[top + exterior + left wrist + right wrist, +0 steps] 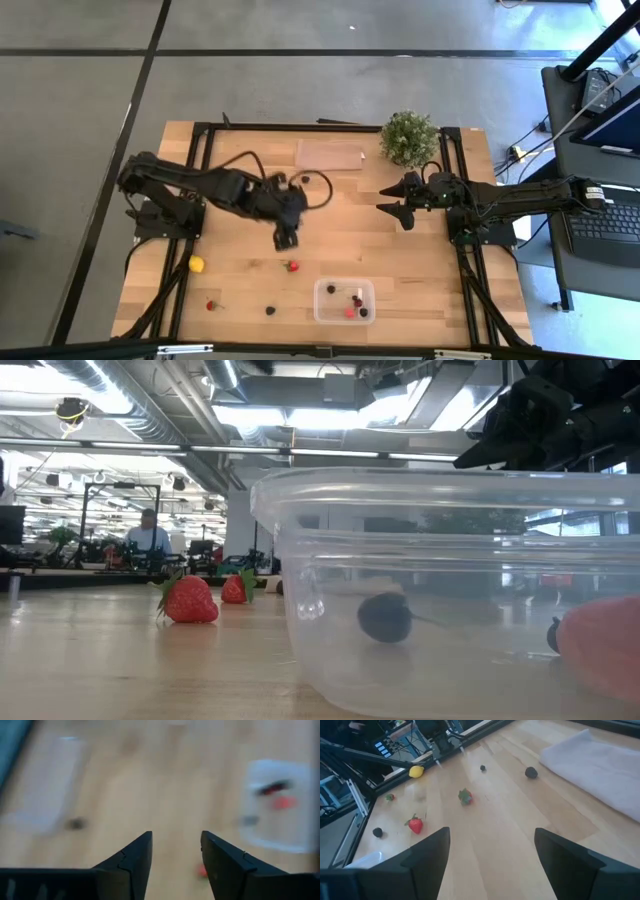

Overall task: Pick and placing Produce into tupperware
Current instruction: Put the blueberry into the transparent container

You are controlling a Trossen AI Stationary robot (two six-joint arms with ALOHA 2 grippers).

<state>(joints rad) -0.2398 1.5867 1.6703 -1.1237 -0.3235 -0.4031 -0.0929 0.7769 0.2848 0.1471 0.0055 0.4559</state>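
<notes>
Clear tupperware [450, 590] sits close by on the tabletop [400, 250], with dark berries and red fruit inside. Left tool [285, 240] hangs partly open and empty above a strawberry [292, 266]. Right tool [395, 207] waits wide open, holding nothing.

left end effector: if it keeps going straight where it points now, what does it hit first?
Likely the red strawberry on the table. The left end effector, fingers apart and empty, points down toward it; in the wrist view the berry peeks out beside one finger. The view is blurred, so it may slightly miss.
</notes>
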